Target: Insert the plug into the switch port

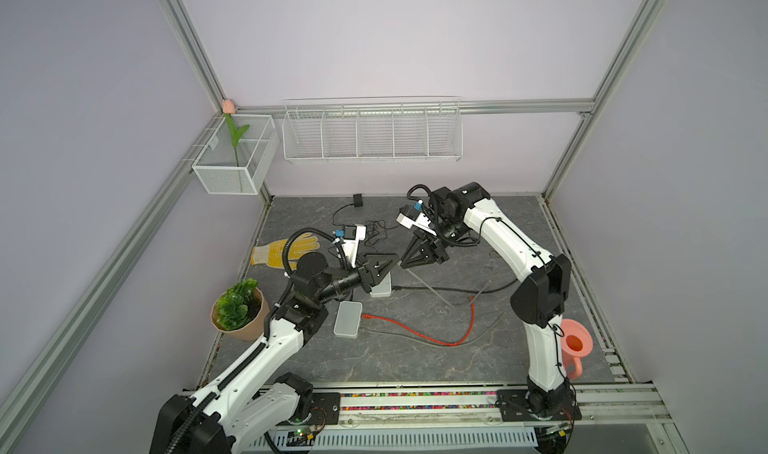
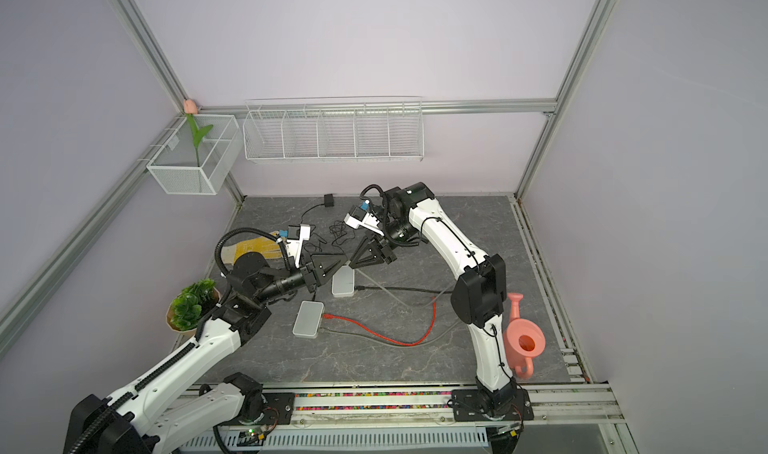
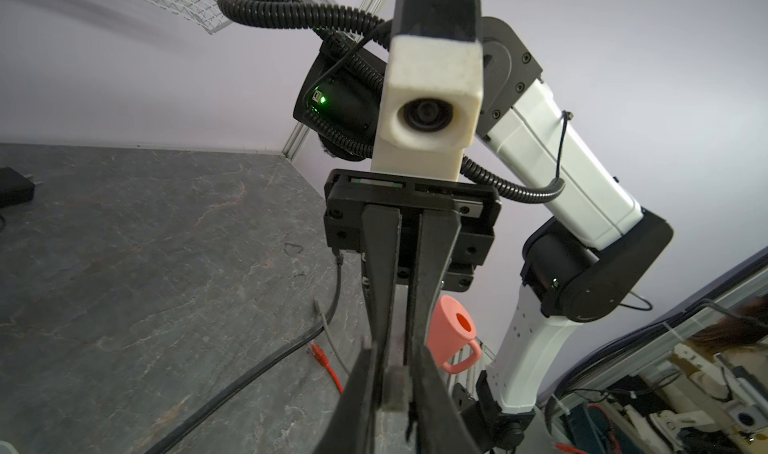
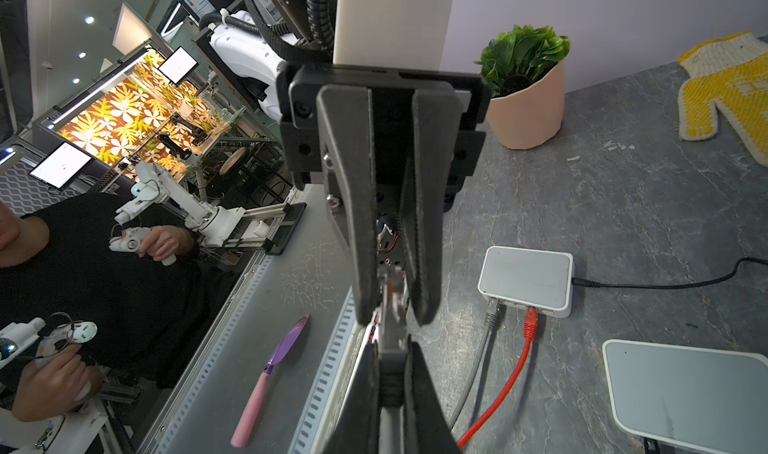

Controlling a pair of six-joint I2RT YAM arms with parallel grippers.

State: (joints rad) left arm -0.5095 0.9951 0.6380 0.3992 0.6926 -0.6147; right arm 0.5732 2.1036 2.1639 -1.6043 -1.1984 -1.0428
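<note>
So the plug is up in the air over the middle of the table, pinched from both ends. The left gripper has its jaws narrowed onto the clear tip. The right gripper is clamped tight on the grey back end where its cable leaves, and the two sets of tips are nearly touching. Looks like a handoff or regrip to me. My advice: neither side should let go until the other clearly has a square hold, otherwise the plug twists and the latch ends up facing wrong. One switch sits right under the grippers, and a second switch nearer the front already has a red cable and a grey cable in it. Can't tell which is the target. Either way, line up dead straight with a free port, push slow, and leave some slack.
</note>
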